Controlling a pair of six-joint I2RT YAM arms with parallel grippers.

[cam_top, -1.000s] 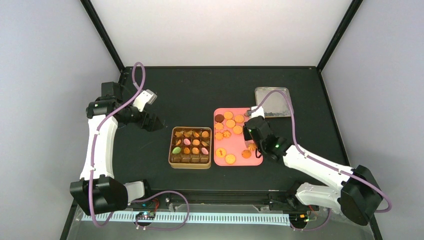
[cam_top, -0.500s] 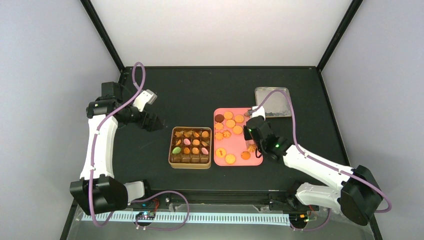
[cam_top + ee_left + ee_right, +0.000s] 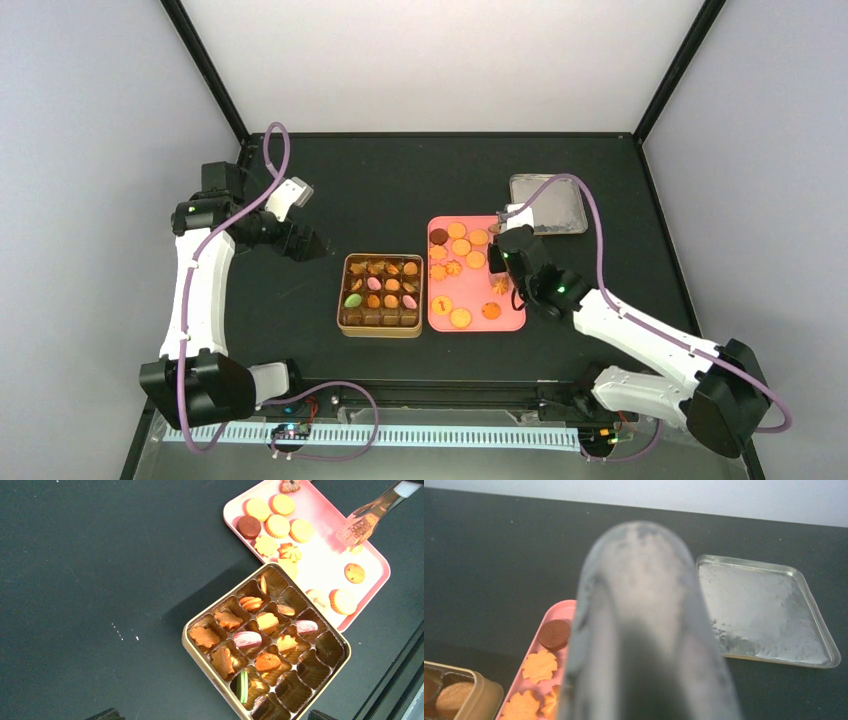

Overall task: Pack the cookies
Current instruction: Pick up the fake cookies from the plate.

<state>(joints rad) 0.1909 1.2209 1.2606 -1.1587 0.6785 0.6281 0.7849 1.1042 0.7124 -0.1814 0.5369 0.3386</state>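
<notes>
Cookies [image 3: 277, 526] lie mostly on the pink tray [image 3: 320, 550], and others sit in the gold tin [image 3: 196, 655] just beside it on the desk [image 3: 400, 180]. The right arm's fingers [image 3: 497, 262] are narrowed on the metal tongs [image 3: 367, 517], whose tips hang over the tray. The left arm's fingers [image 3: 308, 245] stand wide, well apart. The move probably calls for a gentle squeeze, a level carry, and release over an empty brown compartment
</notes>
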